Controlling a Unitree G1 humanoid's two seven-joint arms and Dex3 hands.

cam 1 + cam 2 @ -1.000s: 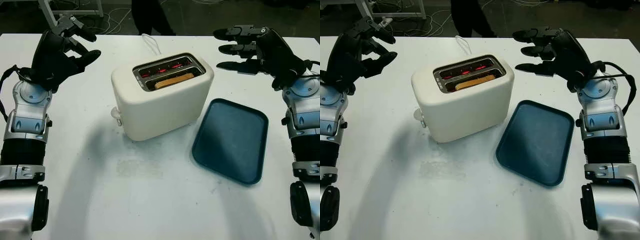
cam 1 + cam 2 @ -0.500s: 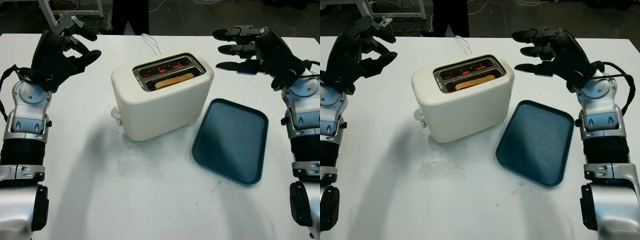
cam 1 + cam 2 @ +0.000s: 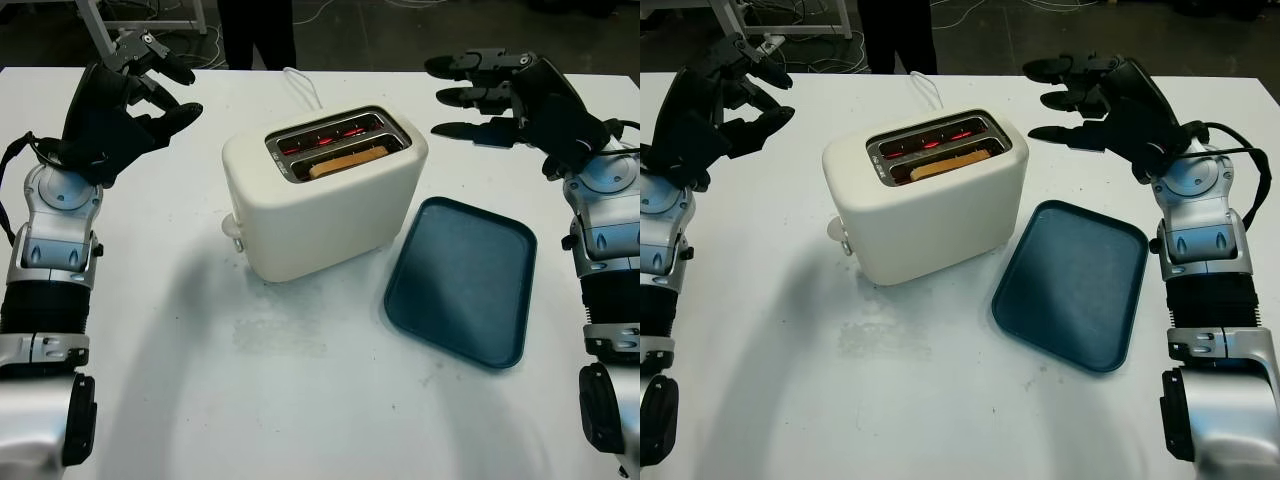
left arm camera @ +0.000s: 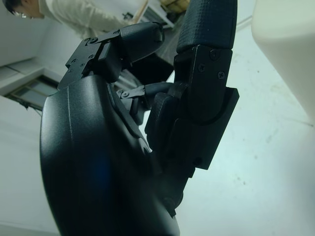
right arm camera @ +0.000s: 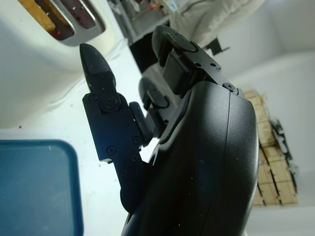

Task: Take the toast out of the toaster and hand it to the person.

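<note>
A cream toaster (image 3: pixel 320 195) stands mid-table, its slots glowing red. A slice of toast (image 3: pixel 348 159) sits low in the nearer slot, its brown top edge showing. My left hand (image 3: pixel 140 85) is mostly closed, raised off the table to the toaster's left. To the toaster's right, my right hand (image 3: pixel 478 95) hovers open, its fingertips (image 3: pixel 1050 100) pointing toward the toaster's far right corner. Neither hand touches anything. A person's dark legs (image 3: pixel 256 30) stand beyond the table's far edge.
A dark blue tray (image 3: pixel 462 280) lies flat to the right of the toaster. The toaster's white cord (image 3: pixel 303 86) runs off toward the far edge. Bare white tabletop (image 3: pixel 300 400) spreads in front of the toaster.
The person behind the table has shifted to the left. Both hands and the toaster hold their places.
</note>
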